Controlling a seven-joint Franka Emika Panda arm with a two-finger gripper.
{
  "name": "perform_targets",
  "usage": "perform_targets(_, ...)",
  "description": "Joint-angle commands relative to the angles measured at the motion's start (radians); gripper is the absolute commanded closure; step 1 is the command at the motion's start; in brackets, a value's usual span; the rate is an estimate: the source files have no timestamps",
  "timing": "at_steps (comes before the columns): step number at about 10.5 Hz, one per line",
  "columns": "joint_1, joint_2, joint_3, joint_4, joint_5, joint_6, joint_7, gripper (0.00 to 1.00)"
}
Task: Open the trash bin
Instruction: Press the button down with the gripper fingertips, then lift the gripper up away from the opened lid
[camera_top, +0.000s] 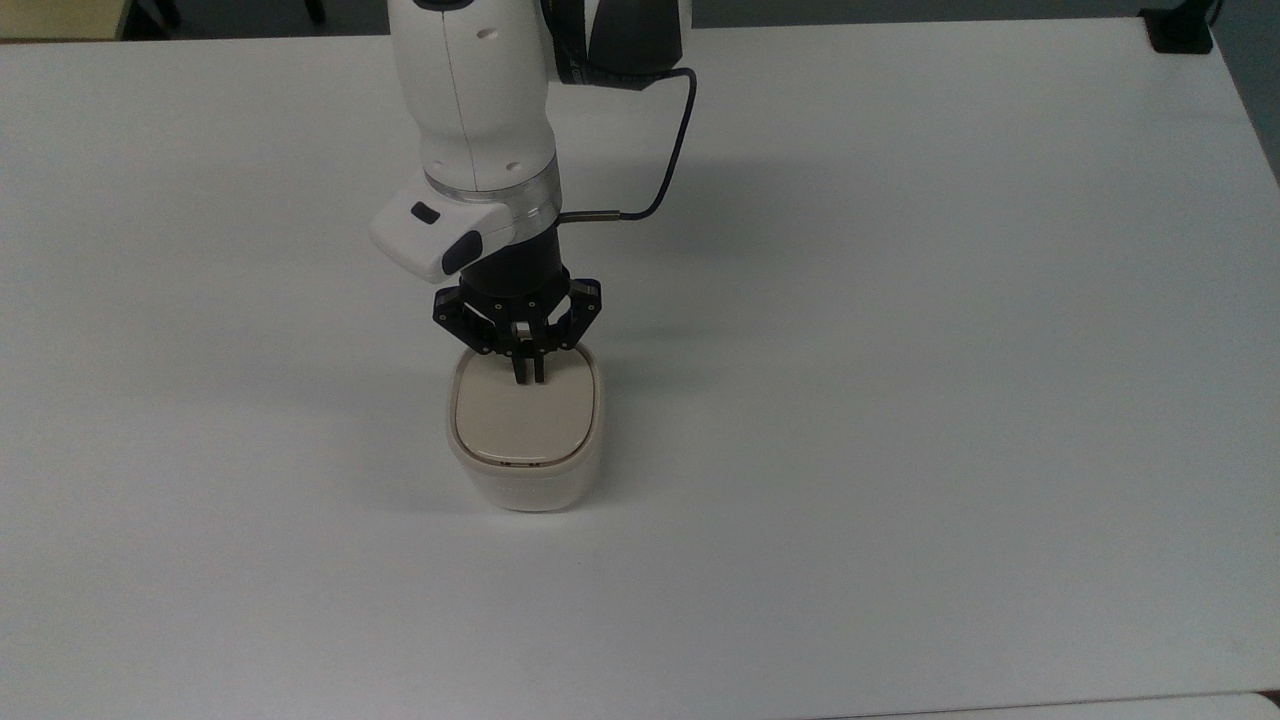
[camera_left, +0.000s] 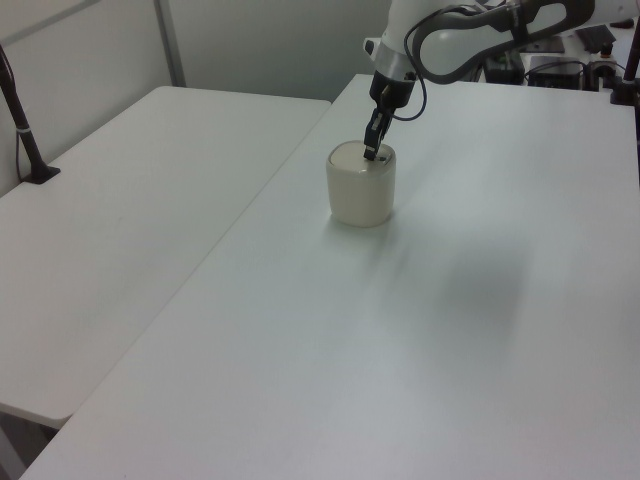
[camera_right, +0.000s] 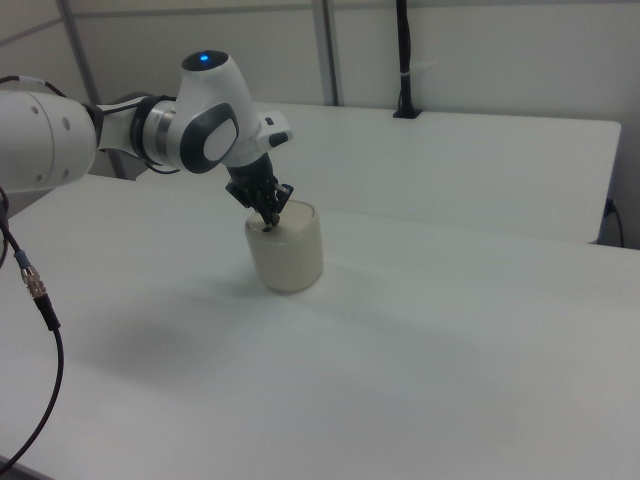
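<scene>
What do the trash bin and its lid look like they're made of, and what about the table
The trash bin looks like cream-white moulded plastic, judging by its rounded corners and smooth matte wall. Its lid is beige with a faint sheen, probably plastic too. The table shows a flat, plain white matte top, likely laminate, though that's uncertain.

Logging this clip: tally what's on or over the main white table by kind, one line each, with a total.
Trash bin, cream with a beige lid: 1
Gripper, black, fingers together, tips on the lid's far edge: 1
Black cable off the arm: 1
Black clamp base at the table's corner: 1
Total: 4
</scene>
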Motion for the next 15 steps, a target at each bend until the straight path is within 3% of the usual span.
perform_targets(1,0.013,-0.008,-0.014,0.001,-0.016,0.003,0.023,0.85)
perform_targets(4,-0.027,-0.135,-0.013,-0.031,-0.018,-0.085,0.020,0.73)
perform_targets(6,-0.054,-0.218,-0.014,-0.043,-0.024,-0.243,0.020,0.42)
perform_targets(8,-0.073,-0.301,-0.013,-0.080,-0.062,-0.381,0.022,0.00)
perform_targets(15,-0.096,-0.436,-0.009,-0.171,-0.125,-0.520,0.009,0.00)
